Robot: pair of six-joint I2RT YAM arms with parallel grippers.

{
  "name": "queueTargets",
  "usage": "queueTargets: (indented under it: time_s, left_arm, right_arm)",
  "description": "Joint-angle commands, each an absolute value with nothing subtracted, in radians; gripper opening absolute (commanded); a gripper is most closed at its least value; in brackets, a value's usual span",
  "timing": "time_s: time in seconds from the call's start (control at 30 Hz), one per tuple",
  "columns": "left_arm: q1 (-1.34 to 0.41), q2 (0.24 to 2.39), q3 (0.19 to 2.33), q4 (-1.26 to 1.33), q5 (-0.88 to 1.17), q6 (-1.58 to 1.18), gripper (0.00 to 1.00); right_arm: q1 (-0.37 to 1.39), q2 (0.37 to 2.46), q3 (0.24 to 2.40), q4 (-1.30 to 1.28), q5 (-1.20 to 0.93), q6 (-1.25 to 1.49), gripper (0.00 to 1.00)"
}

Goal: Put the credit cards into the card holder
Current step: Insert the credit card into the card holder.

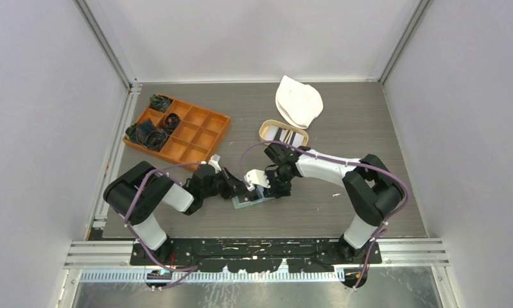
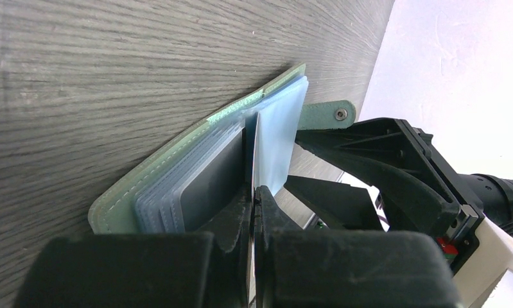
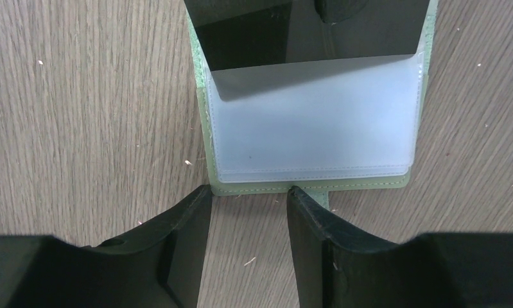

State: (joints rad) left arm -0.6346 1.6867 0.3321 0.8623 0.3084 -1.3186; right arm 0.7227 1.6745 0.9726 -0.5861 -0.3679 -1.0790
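Partway, by my reading: the left gripper (image 2: pixel 253 194), clamped shut on a black card (image 3: pixel 369 32), feeds it into a clear pocket of the open card holder (image 3: pixel 311 122) on the table. The right gripper (image 3: pixel 248 212), jaws half apart and empty, stands at the holder's snap edge. More credit cards (image 1: pixel 287 136) wait in the tan tray (image 1: pixel 264 130) at one o'clock.

Grey wood-grain table (image 1: pixel 241 99) sitting inside plain white walls (image 1: pixel 42 96). Aluminium rails (image 1: pixel 106 40) running up both back corners and along the table's near edge. Soft, even light falling throughout.
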Motion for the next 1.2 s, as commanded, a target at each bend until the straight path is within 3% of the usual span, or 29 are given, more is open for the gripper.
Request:
queueTargets:
  time_s: [0.0,0.37,0.57,0.97,1.1,1.17]
  left_arm:
    - [-0.638,1.705,0.329,0.784,0.331,-1.312,0.00]
    - [-0.639,1.753,0.383,0.798,0.357,-1.312,0.01]
    - [-0.637,1.743,0.399,0.765,0.357,-1.293,0.08]
    - [-0.628,1.804,0.410,0.816,0.390,-1.295,0.16]
    - [-0.625,1.804,0.408,0.815,0.391,-1.293,0.16]
    - [-0.623,1.804,0.407,0.814,0.392,-1.291,0.16]
  right_arm:
    - [0.744,1.700,0.988,-0.584,-0.372,-1.098,0.52]
    - [0.754,1.701,0.991,-0.586,-0.366,-1.095,0.52]
    - [0.755,1.697,0.999,-0.591,-0.362,-1.086,0.52]
    - [0.752,1.583,1.076,-0.763,-0.431,-1.081,0.61]
    - [0.752,1.567,1.111,-0.834,-0.492,-1.090,0.57]
    - [0.752,1.551,1.118,-0.833,-0.550,-1.072,0.49]
